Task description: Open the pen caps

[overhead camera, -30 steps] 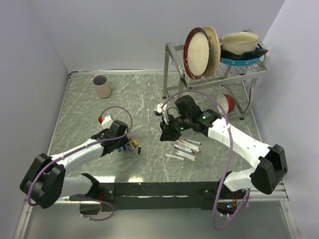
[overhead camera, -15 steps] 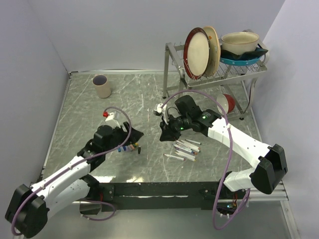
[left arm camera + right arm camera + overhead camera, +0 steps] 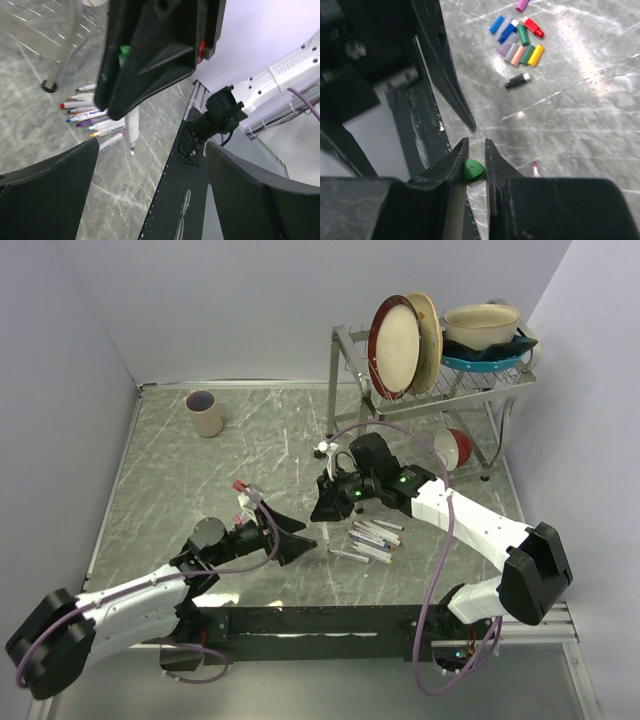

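Pen caps (image 3: 517, 42) lay loose in a tight, many-coloured cluster on the table (image 3: 580, 110). The right gripper (image 3: 476, 145) was clenched on a white pen (image 3: 133, 127) by its green top end (image 3: 473, 170), and the pen hung downward. The left gripper (image 3: 150, 190) gaped wide, holding nothing, facing that pen. More pens (image 3: 372, 538) lay in 1 pile nearby.

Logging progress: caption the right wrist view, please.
Right gripper pinching a green-ended white marker pen, loose coloured plastic pen caps clustered on the grey table beyond.
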Available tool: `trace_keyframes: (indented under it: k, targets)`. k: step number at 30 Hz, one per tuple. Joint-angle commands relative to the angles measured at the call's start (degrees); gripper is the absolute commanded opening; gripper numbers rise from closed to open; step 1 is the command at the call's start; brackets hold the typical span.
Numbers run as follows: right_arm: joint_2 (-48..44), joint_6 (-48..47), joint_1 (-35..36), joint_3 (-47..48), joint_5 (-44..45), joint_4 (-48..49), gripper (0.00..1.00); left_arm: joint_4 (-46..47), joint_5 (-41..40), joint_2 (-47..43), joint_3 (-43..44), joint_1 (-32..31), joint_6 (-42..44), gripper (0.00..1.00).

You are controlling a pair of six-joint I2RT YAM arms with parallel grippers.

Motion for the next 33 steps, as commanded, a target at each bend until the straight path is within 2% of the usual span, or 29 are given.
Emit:
trace_keyframes:
  k: [1, 8, 15, 17, 20, 21, 22, 23, 25, 26, 28, 31, 33]
  targets:
    - [-0.7, 7.3, -0.7, -0.9, -3.4, 7.6, 0.0, 10.0, -1.4, 4.9, 2.3, -3.4, 2.5, 0.91]
    - [-1.0, 8.5, -1.4, -1.5, -4.9, 9.0, 0.0, 8.6, -5.3, 8.0, 4.5, -4.8, 3.0, 0.83]
    - [-0.6, 8.9, -1.4, -1.6, -6.2, 9.5, 0.0, 4.2, -3.3, 9.9, 7.5, -4.9, 3.9, 0.54]
    - [-0.8, 9.0, -1.5, -1.7, -6.3, 9.6, 0.0, 4.0, -2.6, 10.8, 7.9, -4.9, 3.8, 0.48]
    - [-1.0, 8.5, -1.5, -1.7, -6.3, 9.3, 0.0, 2.6, -1.4, 11.4, 8.7, -4.9, 3.9, 0.26]
    - [-1.1, 8.2, -1.5, -1.6, -6.1, 9.2, 0.0, 0.3, -1.5, 11.3, 9.6, -4.9, 4.0, 0.06]
    - [-1.1, 7.5, -1.5, -1.5, -5.1, 8.7, 0.0, -1.0, -1.6, 11.2, 9.8, -4.9, 4.5, 0.01]
    - [-1.3, 7.0, -1.5, -1.4, -4.7, 8.3, 0.01, -2.3, -1.8, 10.4, 10.1, -4.8, 4.7, 0.01]
    - [-1.5, 4.4, -1.6, -0.6, -4.5, 6.7, 0.08, -5.4, -2.5, 8.6, 10.1, -4.7, 4.5, 0.01]
    - [-1.6, 2.8, -1.5, -0.2, -4.4, 5.8, 0.24, -6.4, -3.3, 7.8, 9.9, -4.6, 4.2, 0.01]
    - [-2.1, -1.8, -1.5, 1.8, -4.1, 1.8, 0.48, -10.5, -3.5, 5.4, 9.8, -3.9, 2.8, 0.01]
    - [-4.2, -11.1, -1.6, 3.2, -3.7, -2.9, 0.64, -15.9, -1.3, 2.7, 9.6, -2.2, -0.1, 0.01]
    - [-5.9, -13.7, -1.8, 2.4, -2.6, -3.3, 0.72, -18.3, 2.6, 1.6, 9.2, -0.2, -2.0, 0.01]
